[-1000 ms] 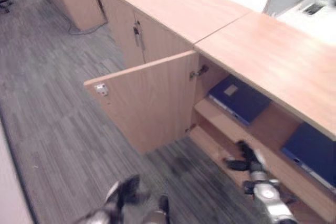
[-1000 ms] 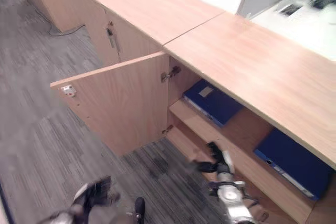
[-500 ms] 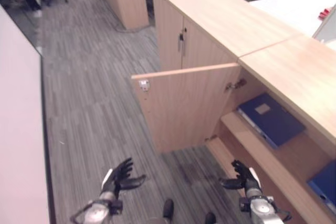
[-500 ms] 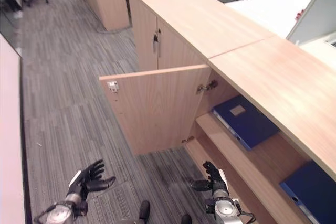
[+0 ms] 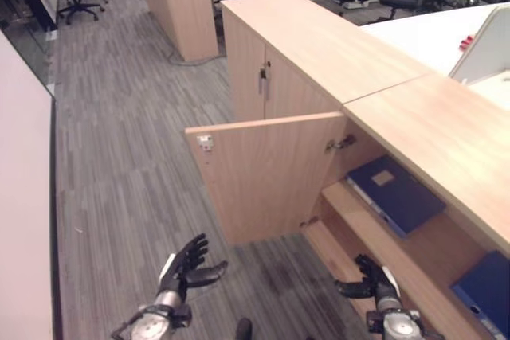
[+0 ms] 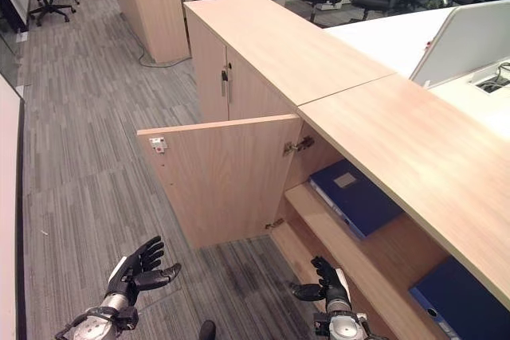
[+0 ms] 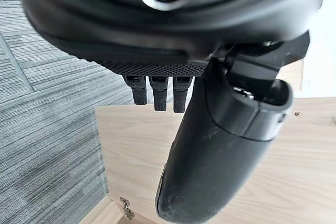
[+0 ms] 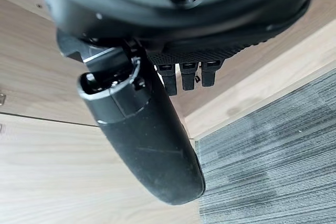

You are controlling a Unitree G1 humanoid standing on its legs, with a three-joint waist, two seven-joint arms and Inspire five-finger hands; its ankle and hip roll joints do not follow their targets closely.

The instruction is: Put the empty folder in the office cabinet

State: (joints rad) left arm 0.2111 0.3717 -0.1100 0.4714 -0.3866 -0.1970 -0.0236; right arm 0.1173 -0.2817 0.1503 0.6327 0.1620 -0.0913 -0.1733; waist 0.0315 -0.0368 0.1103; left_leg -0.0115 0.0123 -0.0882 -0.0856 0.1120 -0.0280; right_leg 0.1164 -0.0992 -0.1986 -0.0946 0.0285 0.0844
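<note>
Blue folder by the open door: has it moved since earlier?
No. The blue folder lies on the same shelf beside the door hinge; the camera shifted.

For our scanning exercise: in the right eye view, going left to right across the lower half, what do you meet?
Left hand → open cabinet door → right hand → blue folder on the shelf → second blue folder.
</note>
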